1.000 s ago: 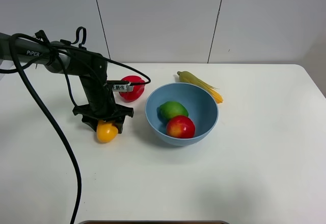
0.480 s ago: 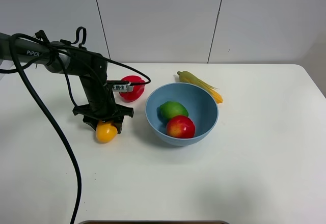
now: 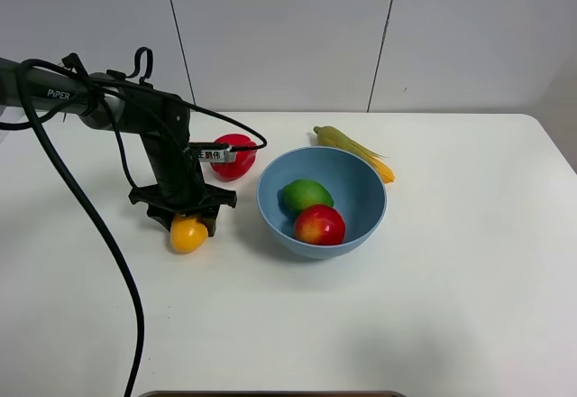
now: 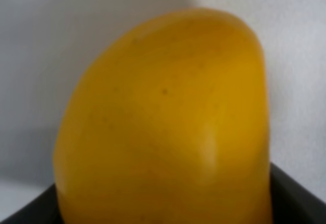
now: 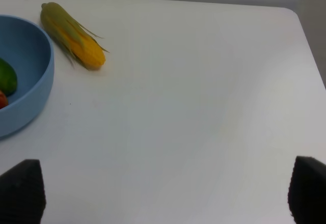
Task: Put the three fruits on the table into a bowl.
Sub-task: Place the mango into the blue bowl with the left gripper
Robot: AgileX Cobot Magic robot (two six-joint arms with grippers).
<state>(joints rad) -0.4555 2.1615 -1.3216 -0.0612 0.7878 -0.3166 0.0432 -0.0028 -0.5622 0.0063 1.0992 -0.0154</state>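
Nothing has moved since the earlier frames; arm and objects sit as before. Left pincer (image 3: pixel 187 224) is down at the desk (image 3: pixel 433 307), closed around the yellow mango (image 3: pixel 188 234), which pokes out below it on the desk, left of the bowl and apart from it. Pincer fingers mostly hidden by the arm's body from the high view. Left wrist view is nearly all blurred mango (image 4: pixel 168 127), only dark finger edges at the corners. Red bell pepper (image 3: pixel 233 156) behind the arm, partly covered by cable and label. Light-blue bowl (image 3: pixel 361 221) holds the green lime-like fruit (image 3: pixel 306 195) and red-orange fruit (image 3: pixel 319 225), touching. Corn cob (image 3: pixel 354 151) just behind the bowl rim. Right pincer (image 5: pixel 163 196) shows only two dark fingertips, spread wide, empty; not visible in the high view.
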